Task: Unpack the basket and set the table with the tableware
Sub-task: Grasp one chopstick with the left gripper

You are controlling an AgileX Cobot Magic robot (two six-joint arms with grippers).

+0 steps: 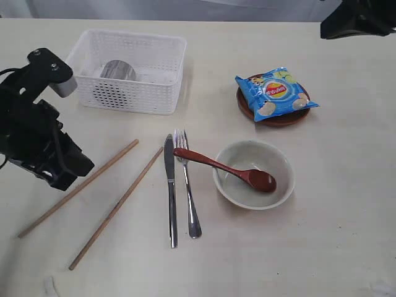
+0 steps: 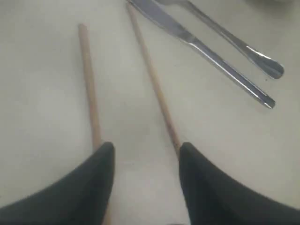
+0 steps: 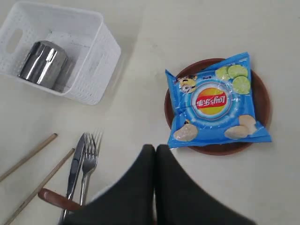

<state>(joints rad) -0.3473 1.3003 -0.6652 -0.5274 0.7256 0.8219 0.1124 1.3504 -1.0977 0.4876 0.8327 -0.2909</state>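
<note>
The white basket (image 1: 133,98) stands at the back left with the steel cup (image 1: 117,70) lying inside it. Two wooden chopsticks (image 1: 77,189) (image 1: 116,208) lie slanted on the table (image 1: 322,247), beside the knife (image 1: 171,192) and fork (image 1: 188,189). The red-brown spoon (image 1: 226,167) rests in the pale bowl (image 1: 281,166). A blue crisp bag (image 1: 275,91) covers the brown plate (image 1: 278,119). My left gripper (image 2: 146,147) hangs open low over the near ends of the chopsticks (image 2: 89,84) (image 2: 152,75), with bare table between its fingers. My right gripper (image 3: 155,148) is shut and empty, high over the back right of the table.
The right arm (image 1: 356,18) shows at the exterior view's top right corner. The left arm (image 1: 37,136) stands over the table's left edge. In the right wrist view the basket (image 3: 93,70) holds only the cup (image 3: 42,63).
</note>
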